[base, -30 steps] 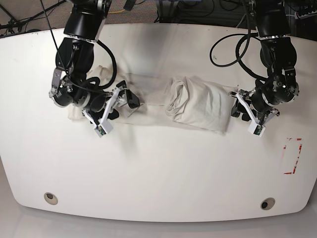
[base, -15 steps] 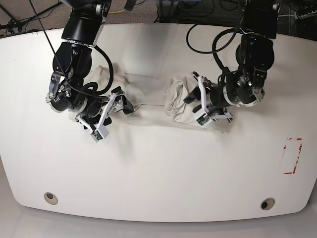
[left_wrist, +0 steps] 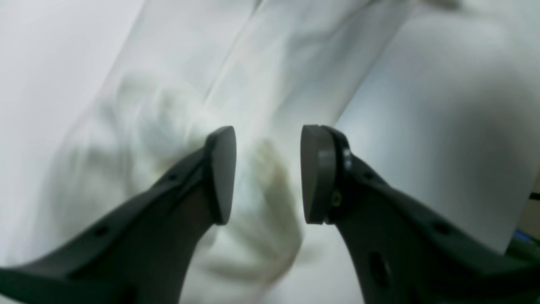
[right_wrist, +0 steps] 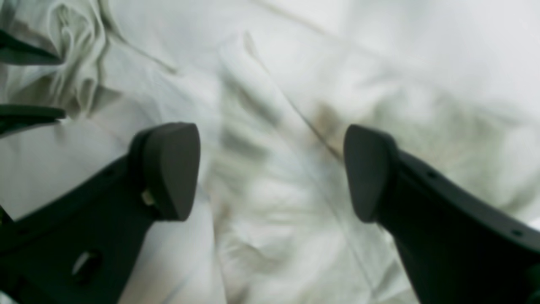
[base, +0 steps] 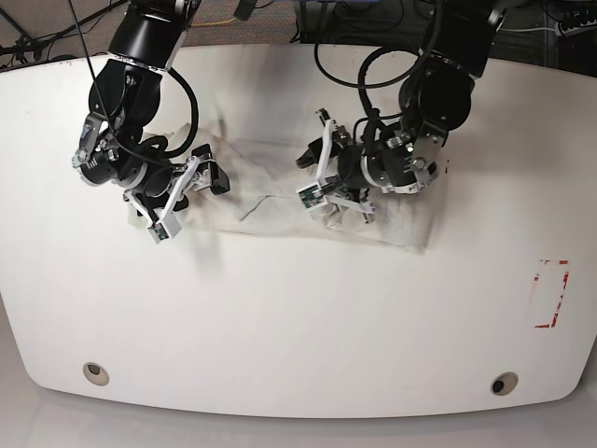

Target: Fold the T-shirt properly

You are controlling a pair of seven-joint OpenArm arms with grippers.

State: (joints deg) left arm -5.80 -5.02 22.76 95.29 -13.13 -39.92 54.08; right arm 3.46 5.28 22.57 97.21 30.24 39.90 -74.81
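Note:
The cream T-shirt (base: pixel 270 177) lies crumpled across the middle of the white table (base: pixel 298 317), its printed side hidden. My left gripper (base: pixel 313 174) hovers over the shirt's bunched middle. In the left wrist view the left gripper (left_wrist: pixel 266 169) is open, with blurred folds of the T-shirt (left_wrist: pixel 139 118) below and nothing between the pads. My right gripper (base: pixel 213 177) is at the shirt's left end. In the right wrist view the right gripper (right_wrist: pixel 270 169) is wide open over the wrinkled T-shirt (right_wrist: pixel 274 245).
A red tape mark (base: pixel 550 294) is on the table at the right. Two round holes (base: pixel 93 371) (base: pixel 504 383) sit near the front edge. Black cables (base: pixel 373 75) loop from the arms at the back.
My left arm has swung leftward from the shirt's right end to its middle. My right arm has drawn back slightly to the left. The shirt's bunched part has stayed in place.

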